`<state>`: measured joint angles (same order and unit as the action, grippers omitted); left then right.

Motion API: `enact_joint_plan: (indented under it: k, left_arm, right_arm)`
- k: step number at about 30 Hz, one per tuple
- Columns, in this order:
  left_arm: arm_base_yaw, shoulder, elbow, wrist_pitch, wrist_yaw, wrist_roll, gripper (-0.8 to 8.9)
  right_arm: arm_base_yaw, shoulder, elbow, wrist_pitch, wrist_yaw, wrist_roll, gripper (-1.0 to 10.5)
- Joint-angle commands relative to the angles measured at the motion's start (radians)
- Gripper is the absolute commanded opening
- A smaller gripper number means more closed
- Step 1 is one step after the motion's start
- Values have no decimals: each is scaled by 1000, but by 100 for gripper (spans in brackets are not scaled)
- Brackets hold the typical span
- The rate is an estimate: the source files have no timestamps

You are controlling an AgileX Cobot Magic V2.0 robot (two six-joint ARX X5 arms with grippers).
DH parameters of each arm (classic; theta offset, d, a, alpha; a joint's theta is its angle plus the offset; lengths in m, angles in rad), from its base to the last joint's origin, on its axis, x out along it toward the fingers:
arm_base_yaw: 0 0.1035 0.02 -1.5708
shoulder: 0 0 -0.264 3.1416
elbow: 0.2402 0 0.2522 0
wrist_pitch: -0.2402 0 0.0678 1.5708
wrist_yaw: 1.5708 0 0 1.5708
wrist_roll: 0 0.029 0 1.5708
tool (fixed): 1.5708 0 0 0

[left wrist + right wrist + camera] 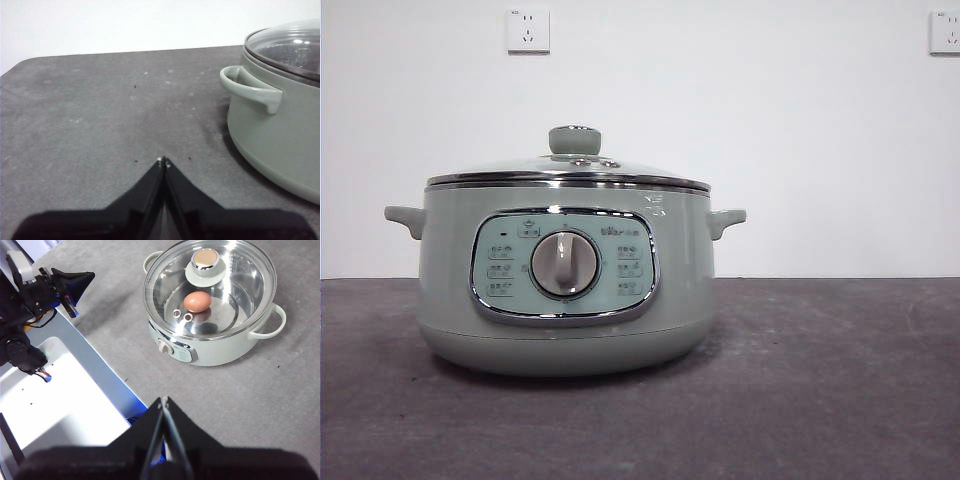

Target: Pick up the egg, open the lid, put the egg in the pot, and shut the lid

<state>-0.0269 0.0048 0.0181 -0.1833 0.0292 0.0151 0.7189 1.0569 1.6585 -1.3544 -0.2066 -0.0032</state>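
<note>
Facing white wall [740, 120], grey table [820, 380]

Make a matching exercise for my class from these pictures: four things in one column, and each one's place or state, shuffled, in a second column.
Column 1:
1. egg
2. lid
3. pot
4. left end effector

Column 2:
A. closed on the pot's rim
B. shut, low over bare table beside the pot
C. inside the pot, under the glass
D. standing on the dark table

Pairs: 1-C, 2-A, 3-D, 4-B
</note>
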Motion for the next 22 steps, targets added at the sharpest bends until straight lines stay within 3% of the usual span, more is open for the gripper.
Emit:
enact_joint_plan:
  k: [1, 13, 15, 19, 22]
  left_arm:
    - [3, -3, -14, 2, -1, -9, -4]
    - [3, -3, -14, 2, -1, -9, -4]
    - [3, -3, -14, 2, -1, -9, -4]
    - [3, -3, -14, 2, -1, -9, -4]
    - [3, -3, -14, 2, -1, -9, -4]
  right_arm:
    - [2, -4, 0, -15, 3, 10, 1]
    - [2, -4, 0, -15, 3, 10, 1]
    - [-6, -8, 0, -1, 11, -29, 1]
    - [-93, -58, -8, 104, 20, -100, 1]
    - [-203, -117, -55, 249, -64, -106, 1]
